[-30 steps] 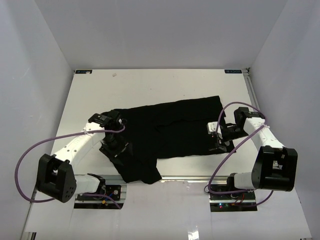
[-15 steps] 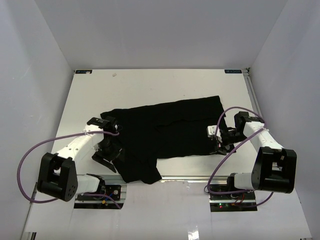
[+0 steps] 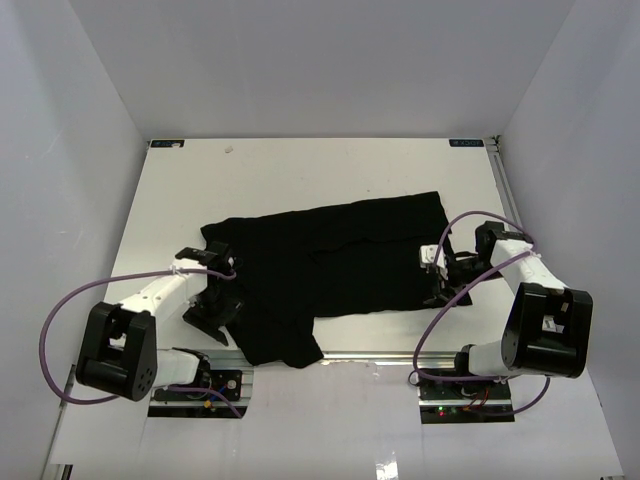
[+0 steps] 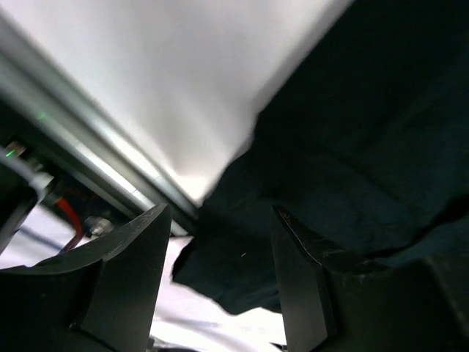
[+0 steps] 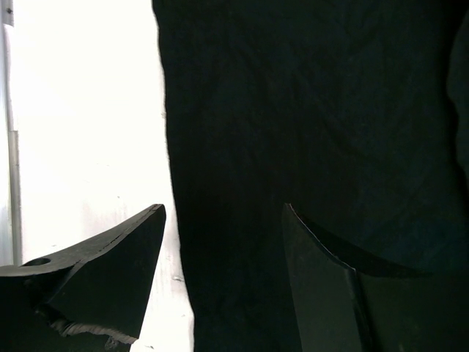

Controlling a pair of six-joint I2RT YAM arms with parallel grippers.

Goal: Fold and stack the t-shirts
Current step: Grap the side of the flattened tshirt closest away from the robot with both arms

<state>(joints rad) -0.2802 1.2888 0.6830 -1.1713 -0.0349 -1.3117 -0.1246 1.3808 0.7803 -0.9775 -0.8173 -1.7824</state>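
My left pincer [image 3: 208,318] stands released, jaws apart and nothing between them, and my right pincer [image 3: 441,297] is the same.

From the top camera, the black t-shirt [image 3: 340,262] lies spread across the middle of the white table [image 3: 300,170], its length running left to right, with one flap reaching down to the near edge on my left side. My left pincer is low at the shirt's left border, and my right pincer is at its right border near the lower corner. Black on black, I cannot tell from here whether either one touches the cloth. A purple cable [image 3: 60,320] loops out from my left arm.

From my left wrist camera, the left pincer [image 4: 218,220] shows both fingers [image 4: 124,279] spread wide. Beyond the gap lies a rumpled edge of the t-shirt [image 4: 366,147], not pinched. The cloth fills the right side of the view and bare table [image 4: 183,88] fills the upper left. A metal rail [image 4: 88,147] runs slantwise along the table's edge, and the shirt's hem hangs over it.

From my right wrist camera, the right pincer [image 5: 222,213] is likewise spread and empty. The t-shirt [image 5: 308,110] covers the right two thirds of the view, and its straight edge runs top to bottom through the gap between my jaws. White table [image 5: 80,110] lies to the left of that edge.
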